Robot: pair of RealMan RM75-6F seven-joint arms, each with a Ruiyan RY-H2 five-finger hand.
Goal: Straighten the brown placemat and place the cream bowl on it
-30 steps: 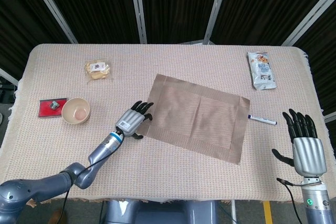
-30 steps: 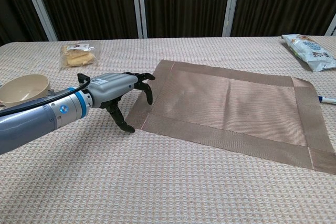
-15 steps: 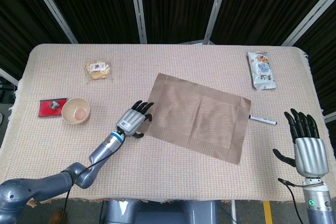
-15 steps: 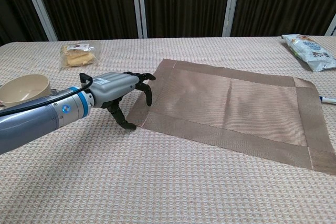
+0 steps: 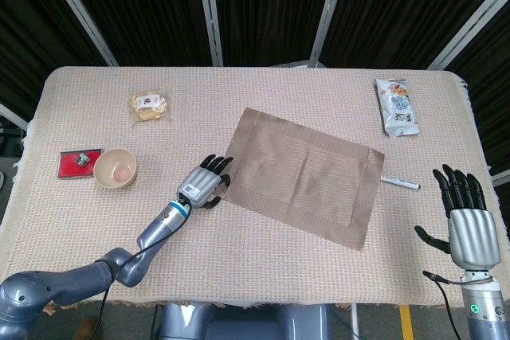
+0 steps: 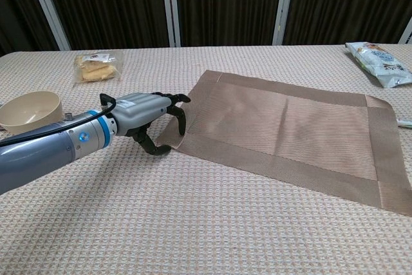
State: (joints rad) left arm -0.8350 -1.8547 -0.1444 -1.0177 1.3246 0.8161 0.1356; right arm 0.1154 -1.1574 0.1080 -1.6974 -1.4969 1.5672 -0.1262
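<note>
My left hand (image 6: pixel 149 118) has its fingers curled down onto the near-left corner of the brown placemat (image 5: pixel 303 177), thumb tucked at the edge, so I am holding that corner against the table (image 5: pixel 263 268). The mat lies in the middle of the table, askew to its edges: I judge the straightening step is in hand, not finished. Next I would need to swing this corner until the mat's long side runs parallel with the table's front edge. The cream bowl (image 5: pixel 115 168) sits near the left edge, beside a red packet (image 5: pixel 76 162), untouched. My right hand (image 5: pixel 465 224) hovers at the front-right corner, fingers spread, holding nothing.
</note>
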